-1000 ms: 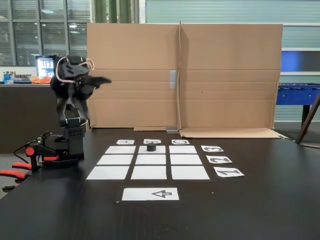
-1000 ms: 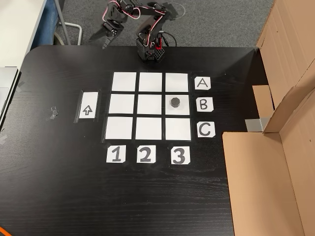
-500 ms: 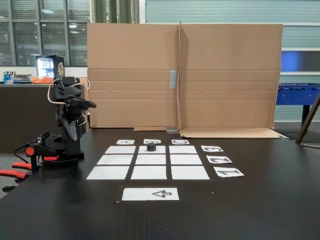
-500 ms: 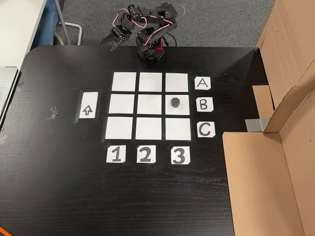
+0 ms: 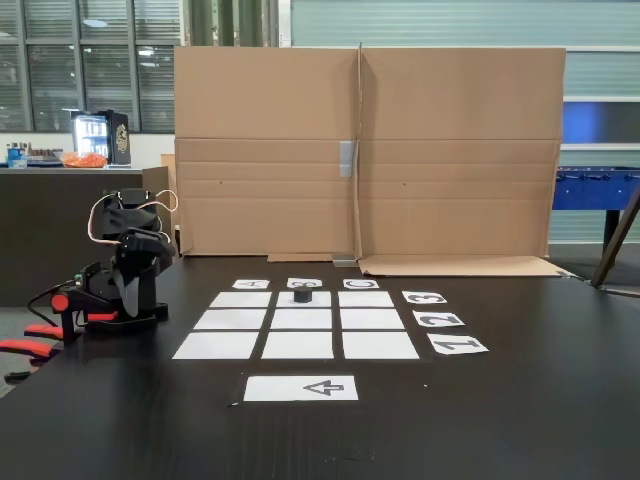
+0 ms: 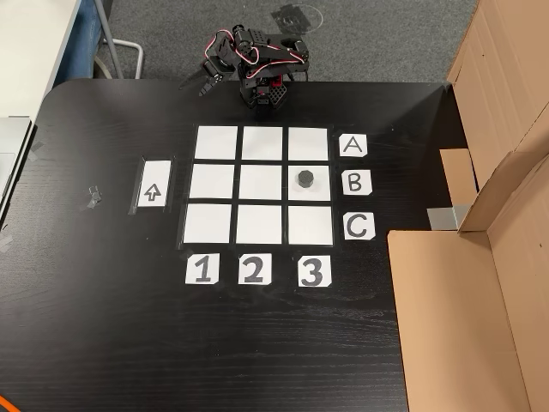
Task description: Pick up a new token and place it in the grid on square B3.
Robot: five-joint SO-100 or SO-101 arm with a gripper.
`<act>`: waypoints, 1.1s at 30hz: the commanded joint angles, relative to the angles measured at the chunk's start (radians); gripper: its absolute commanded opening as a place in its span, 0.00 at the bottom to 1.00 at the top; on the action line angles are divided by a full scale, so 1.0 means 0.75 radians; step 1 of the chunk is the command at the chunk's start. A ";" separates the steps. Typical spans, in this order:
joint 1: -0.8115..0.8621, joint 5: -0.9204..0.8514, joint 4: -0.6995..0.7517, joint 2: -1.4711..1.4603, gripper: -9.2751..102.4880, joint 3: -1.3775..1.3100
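Low fixed view – arm: you see the black arm (image 5: 130, 265) folded low over its base at the left of the dark table (image 5: 520, 400).
Low fixed view – token: the small black cylindrical token (image 5: 301, 295) sits on the far middle white paper square (image 5: 304, 299).
High fixed view – token: your token (image 6: 304, 179) rests on square B3 (image 6: 310, 184), in line with labels B (image 6: 356, 183) and 3 (image 6: 313, 271) of the white paper grid (image 6: 261, 184).
High fixed view – gripper: the gripper (image 6: 206, 86) points left, well apart from the grid; you cannot tell how wide its jaws stand.
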 commanded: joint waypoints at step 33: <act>-0.012 -0.010 -0.006 0.006 0.08 0.014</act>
